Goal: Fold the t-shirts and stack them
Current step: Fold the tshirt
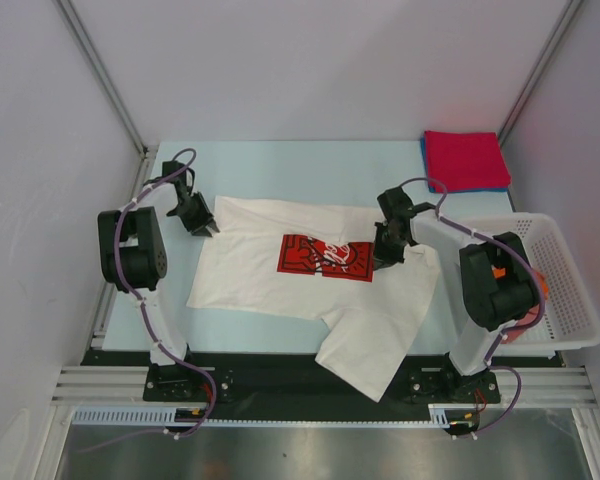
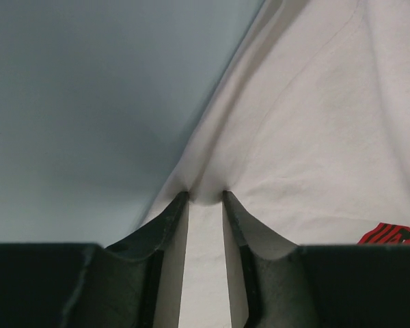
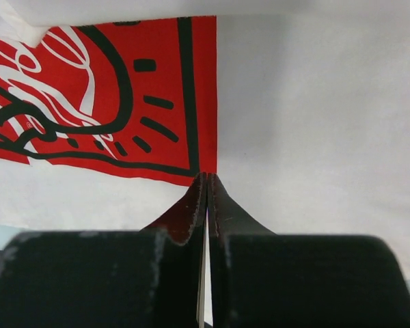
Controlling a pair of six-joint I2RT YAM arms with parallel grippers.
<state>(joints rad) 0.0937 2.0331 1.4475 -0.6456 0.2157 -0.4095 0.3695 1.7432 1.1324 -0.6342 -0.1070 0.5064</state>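
Observation:
A white t-shirt (image 1: 260, 270) with a red rectangular logo (image 1: 325, 257) lies spread on the pale blue table, one sleeve hanging over the near edge. My left gripper (image 1: 205, 228) sits at the shirt's left edge. Its jaws stand apart in the left wrist view, and white cloth (image 2: 314, 137) bunches up between the tips of that gripper (image 2: 205, 196). My right gripper (image 1: 383, 262) rests on the shirt at the logo's right edge. In the right wrist view this gripper (image 3: 207, 175) is shut on the cloth at the corner of the logo (image 3: 123, 96).
A folded red t-shirt (image 1: 465, 158) lies on a blue one (image 1: 425, 165) at the table's back right. A white lattice basket (image 1: 570, 300) stands at the right edge, with orange cloth (image 1: 543, 285) showing behind my right arm.

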